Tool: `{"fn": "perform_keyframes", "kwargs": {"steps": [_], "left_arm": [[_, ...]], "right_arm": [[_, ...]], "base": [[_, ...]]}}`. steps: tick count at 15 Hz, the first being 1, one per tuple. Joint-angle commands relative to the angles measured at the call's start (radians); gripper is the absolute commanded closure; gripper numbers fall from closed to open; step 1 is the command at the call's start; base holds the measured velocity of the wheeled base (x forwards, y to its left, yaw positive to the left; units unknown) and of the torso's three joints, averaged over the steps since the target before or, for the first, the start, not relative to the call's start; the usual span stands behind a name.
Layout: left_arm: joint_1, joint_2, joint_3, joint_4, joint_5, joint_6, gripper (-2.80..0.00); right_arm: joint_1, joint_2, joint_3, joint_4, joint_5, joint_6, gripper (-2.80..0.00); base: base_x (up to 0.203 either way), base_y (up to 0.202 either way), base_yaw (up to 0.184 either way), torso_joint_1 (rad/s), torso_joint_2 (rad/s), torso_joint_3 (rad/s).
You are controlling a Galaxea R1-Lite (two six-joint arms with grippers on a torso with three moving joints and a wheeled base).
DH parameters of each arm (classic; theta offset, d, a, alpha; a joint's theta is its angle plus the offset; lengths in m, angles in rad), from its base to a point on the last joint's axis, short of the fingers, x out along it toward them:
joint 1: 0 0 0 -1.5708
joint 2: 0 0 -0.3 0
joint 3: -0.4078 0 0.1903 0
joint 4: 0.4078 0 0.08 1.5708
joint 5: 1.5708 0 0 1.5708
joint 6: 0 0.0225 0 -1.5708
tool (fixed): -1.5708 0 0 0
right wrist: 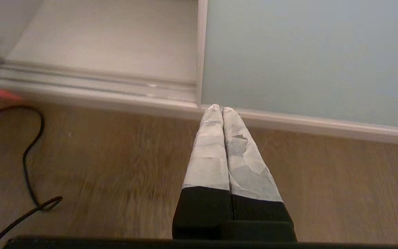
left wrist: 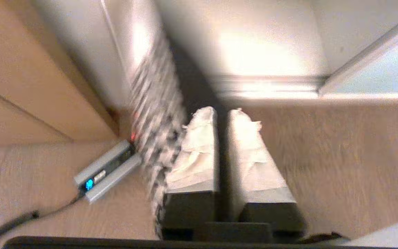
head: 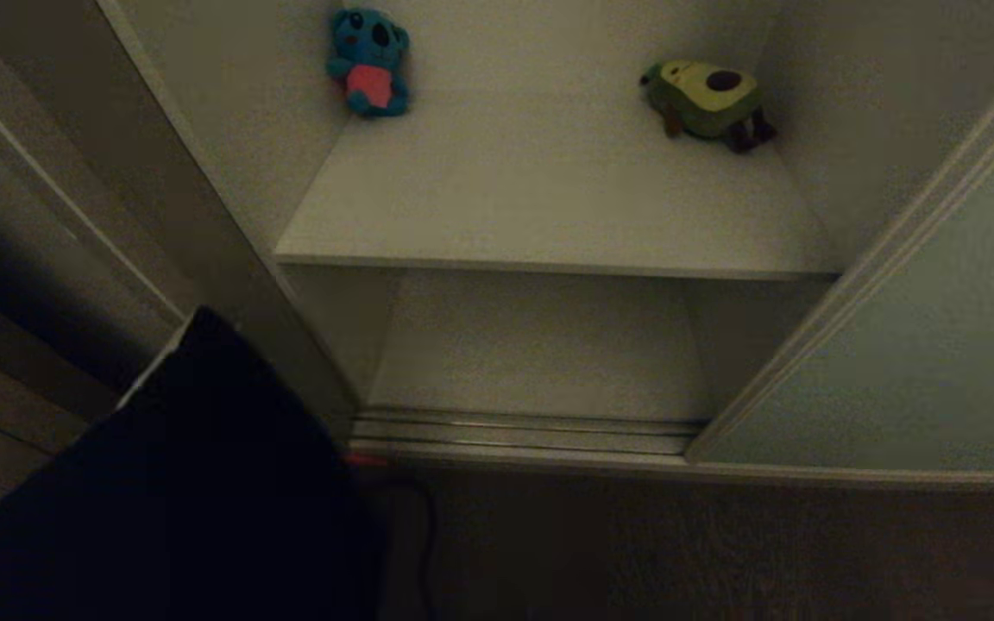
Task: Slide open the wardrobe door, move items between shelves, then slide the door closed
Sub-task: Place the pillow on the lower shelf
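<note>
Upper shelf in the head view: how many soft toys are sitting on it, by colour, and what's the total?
Blue plush toy with a pink belly, at the shelf's back left corner: 1
Green avocado-shaped plush toy, near the back right corner: 1
Total on the pale beige upper shelf board: 2

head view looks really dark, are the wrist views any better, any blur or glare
Head view: dim and underexposed, the blue plush and avocado plush on the upper shelf show, the lower left corner is near black. Left wrist view: brighter, motion-smeared, the houndstooth cushion streaked, glare on the lower shelf. Right wrist view: evenly lit, the sliding door clear.
</note>
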Motion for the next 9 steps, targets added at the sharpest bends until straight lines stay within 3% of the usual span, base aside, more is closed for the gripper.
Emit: {"fn": "perform_keyframes", "kwargs": {"steps": [1, 9], "left_arm": [[-0.001, 0.012, 0.002, 0.003, 0.000, 0.000, 0.00], [-0.003, 0.021, 0.043, 0.006, -0.079, 0.028, 0.00]], "right_arm": [[0.000, 0.001, 0.003, 0.000, 0.000, 0.000, 0.00], [0.000, 0.001, 0.003, 0.000, 0.000, 0.000, 0.00]], "base": [[-0.126, 0.000, -0.002, -0.004, 0.00, 0.004], [0.000, 0.000, 0.000, 0.000, 0.00, 0.000]]}}
